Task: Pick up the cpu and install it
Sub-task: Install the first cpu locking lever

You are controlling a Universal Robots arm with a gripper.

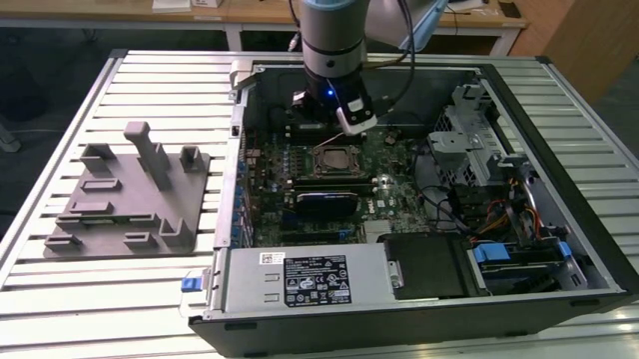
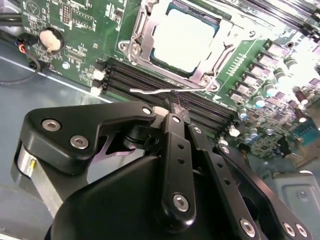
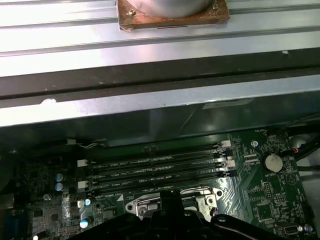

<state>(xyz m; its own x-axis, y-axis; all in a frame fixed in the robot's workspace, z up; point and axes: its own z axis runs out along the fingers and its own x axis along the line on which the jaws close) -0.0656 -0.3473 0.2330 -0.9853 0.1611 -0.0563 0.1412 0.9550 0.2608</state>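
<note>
The cpu (image 1: 330, 159) lies flat in the motherboard socket inside the open computer case, its pale silver top (image 2: 185, 40) framed by the metal socket bracket (image 2: 145, 30). My gripper (image 1: 352, 129) hangs just behind the socket, over the memory slots. In the second wrist view the gripper (image 2: 173, 106) is shut, and its tips meet right at the thin wire socket lever (image 2: 150, 91). The wire is not pinched between them. The lever (image 1: 330, 139) slants up from the socket toward the tips. The gripper's black body (image 3: 175, 220) covers part of the socket.
A grey plastic fixture (image 1: 130, 198) with upright posts stands on the slatted table at the exterior view's left. Inside the case are memory slots (image 3: 155, 170), a coin battery (image 3: 272, 162), a dark block (image 1: 325, 202) in front of the socket, the power supply (image 1: 299, 277) and a drive cage (image 1: 469, 142).
</note>
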